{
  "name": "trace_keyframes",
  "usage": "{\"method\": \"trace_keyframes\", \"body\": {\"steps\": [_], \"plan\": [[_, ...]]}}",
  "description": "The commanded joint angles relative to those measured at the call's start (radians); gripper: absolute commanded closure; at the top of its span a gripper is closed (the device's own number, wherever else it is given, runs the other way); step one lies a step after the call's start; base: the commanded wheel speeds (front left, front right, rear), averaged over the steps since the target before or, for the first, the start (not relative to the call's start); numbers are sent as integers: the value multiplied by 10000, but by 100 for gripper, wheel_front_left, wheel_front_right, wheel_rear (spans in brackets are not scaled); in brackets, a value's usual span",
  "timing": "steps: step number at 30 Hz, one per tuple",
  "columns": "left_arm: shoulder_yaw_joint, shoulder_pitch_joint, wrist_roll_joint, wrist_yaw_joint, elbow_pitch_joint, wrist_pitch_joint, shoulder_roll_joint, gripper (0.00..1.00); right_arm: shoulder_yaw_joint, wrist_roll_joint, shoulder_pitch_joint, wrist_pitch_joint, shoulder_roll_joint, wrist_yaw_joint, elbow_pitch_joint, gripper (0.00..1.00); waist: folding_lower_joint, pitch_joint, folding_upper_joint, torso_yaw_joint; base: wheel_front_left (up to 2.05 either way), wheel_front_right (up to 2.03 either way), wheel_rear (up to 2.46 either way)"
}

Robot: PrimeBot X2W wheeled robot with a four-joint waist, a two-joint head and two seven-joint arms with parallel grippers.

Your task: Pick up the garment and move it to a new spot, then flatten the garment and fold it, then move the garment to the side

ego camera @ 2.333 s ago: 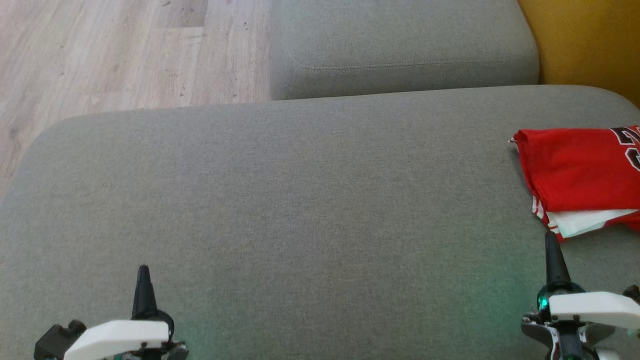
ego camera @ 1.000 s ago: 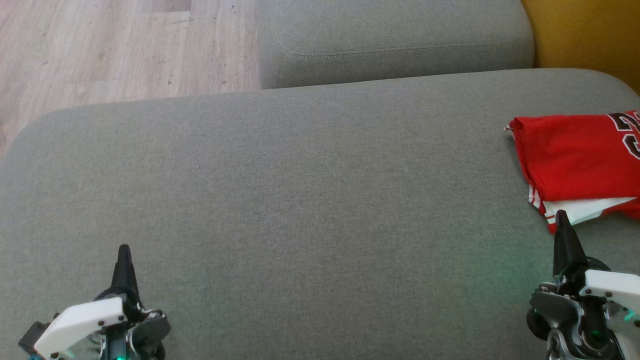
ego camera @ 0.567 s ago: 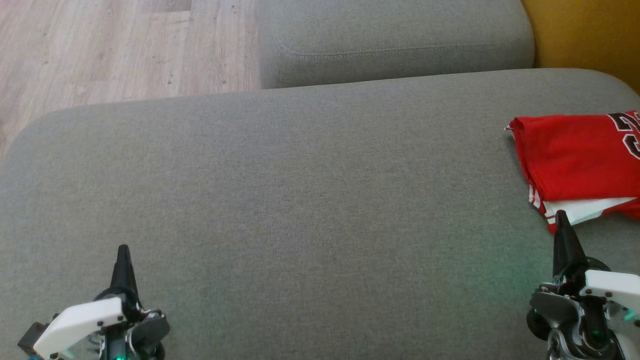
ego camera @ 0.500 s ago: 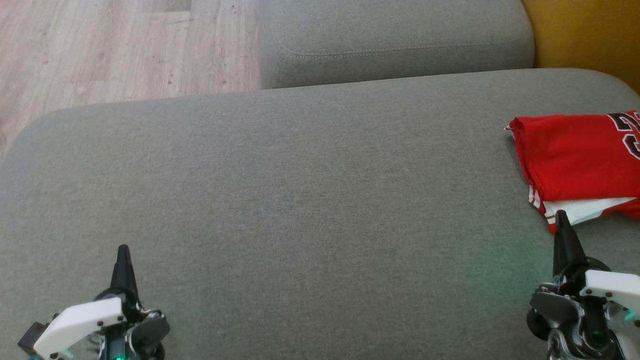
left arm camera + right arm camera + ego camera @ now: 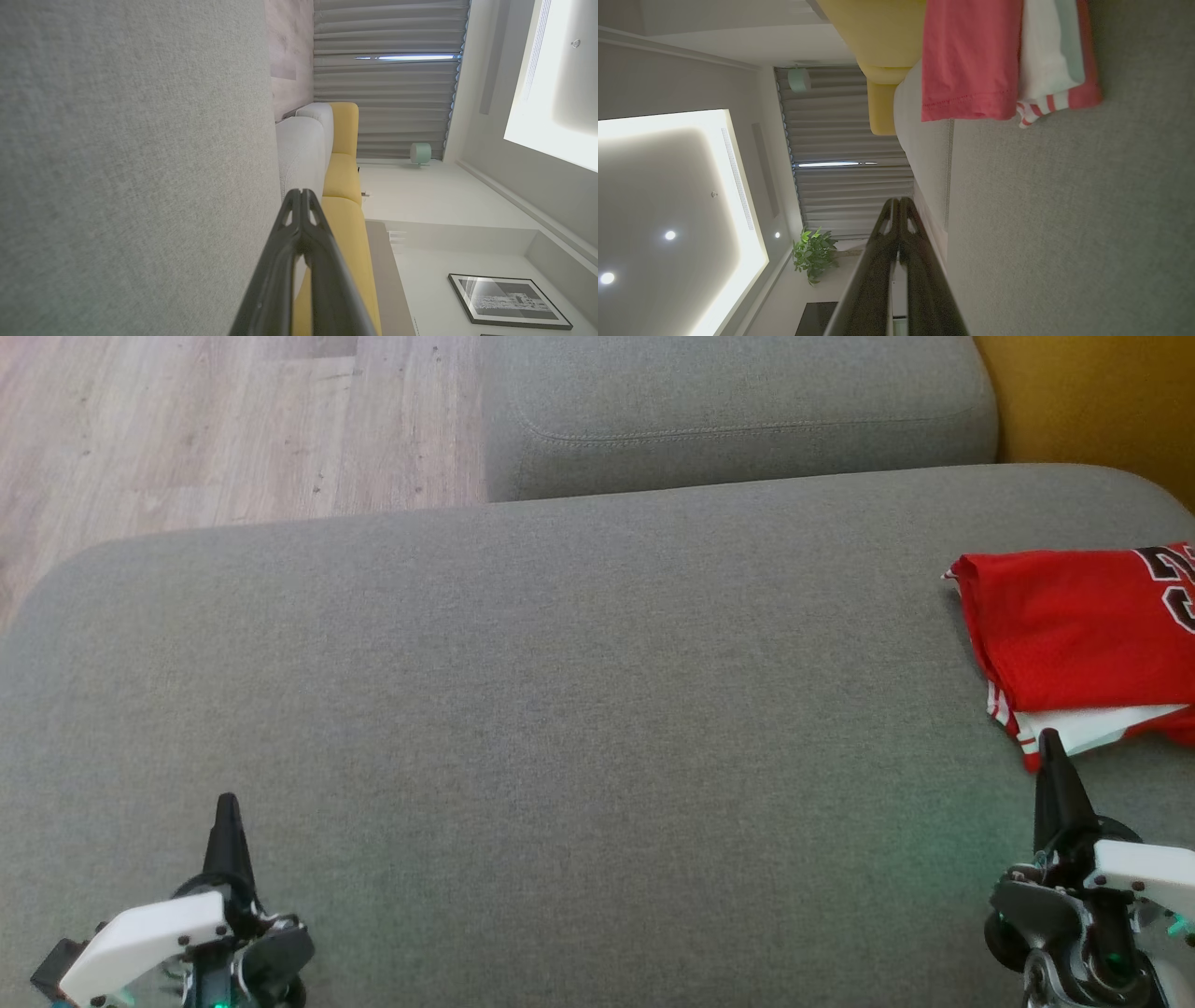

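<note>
Left fingers (image 5: 228, 831) pressed together, low over grey sofa cushion (image 5: 560, 709). Right fingers (image 5: 1052, 784) also pressed together, tip just beside folded red garment (image 5: 1064, 635) at cushion's right side. Risk: a nudge from that closed tip could rumple the fold or shove it off

Broad bare cushion (image 5: 560, 709); jersey (image 5: 1074, 635) far right.

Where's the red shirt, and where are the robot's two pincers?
red jersey (image 5: 1074, 625), head view, on its folded red top layer.
left gripper (image 5: 227, 807), head view, at its shut fingertips.
right gripper (image 5: 1050, 747), head view, at its shut fingertips.
</note>
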Motion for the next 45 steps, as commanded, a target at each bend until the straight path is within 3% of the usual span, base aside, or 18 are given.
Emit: {"method": "trace_keyframes", "body": {"steps": [1,45], "plan": [[340,-492,71,-67,-280,57,72,100,164,-15,-536,73,-130,-7,-311,100,0,0,0,0,0,0,0],[454,-501,167,-67,-275,148,-8,100,70,-94,-545,149,-64,-7,-305,100,0,0,0,0,0,0,0]]}}
